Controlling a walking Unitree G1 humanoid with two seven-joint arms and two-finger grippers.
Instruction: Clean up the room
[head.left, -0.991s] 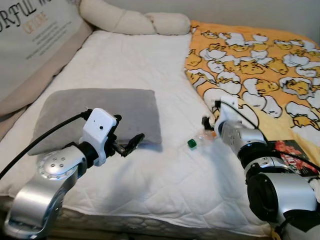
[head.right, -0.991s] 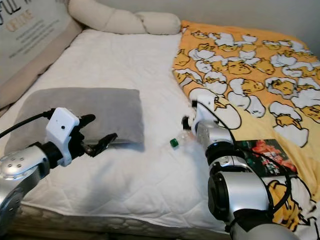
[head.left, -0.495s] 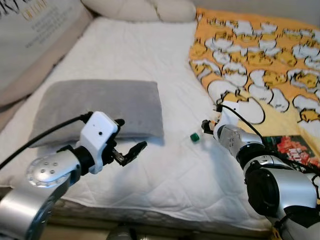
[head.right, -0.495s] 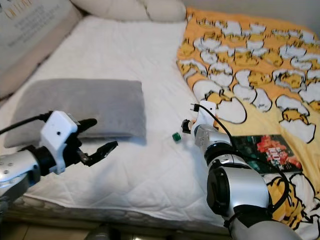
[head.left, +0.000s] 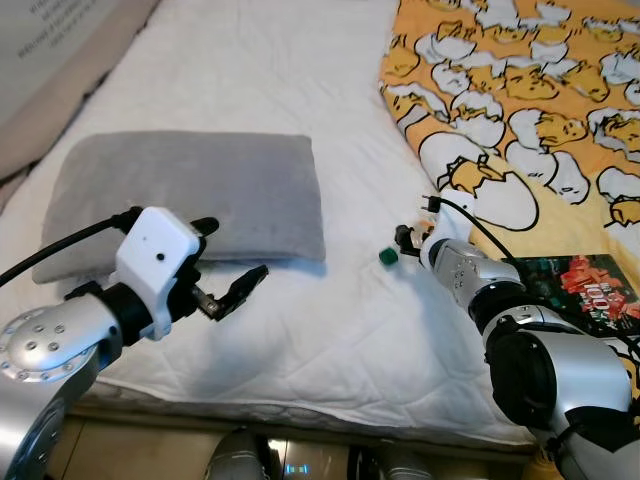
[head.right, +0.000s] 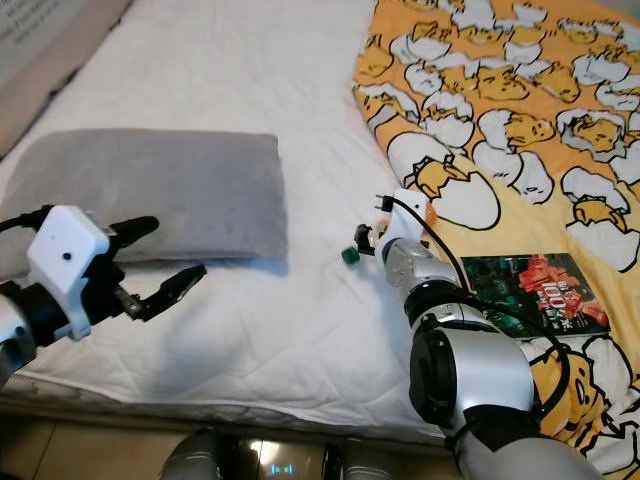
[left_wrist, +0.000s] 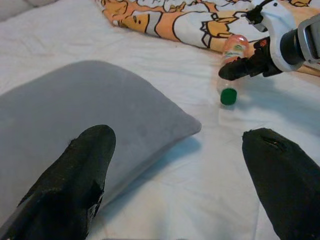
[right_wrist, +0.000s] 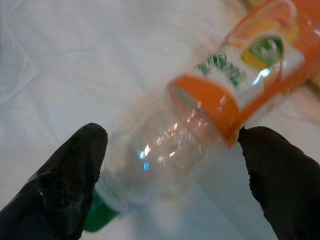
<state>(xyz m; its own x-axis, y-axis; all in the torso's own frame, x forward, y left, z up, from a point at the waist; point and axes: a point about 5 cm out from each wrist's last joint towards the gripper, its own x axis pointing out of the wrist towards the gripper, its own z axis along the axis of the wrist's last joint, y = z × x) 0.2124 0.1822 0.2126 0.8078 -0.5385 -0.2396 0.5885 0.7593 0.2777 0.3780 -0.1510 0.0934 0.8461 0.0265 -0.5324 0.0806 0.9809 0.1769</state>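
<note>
white bed (head.left: 300, 330) | clear bottle (right_wrist: 200, 120), orange label, green cap, lying flat

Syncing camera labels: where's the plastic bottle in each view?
Left eye: green cap of the plastic bottle just ahead of the right gripper.
Right eye: cap at mid-picture.
Left wrist: upper right.
Right wrist: large, between the fingers.
Shared landmark: the grey pillow.
</note>
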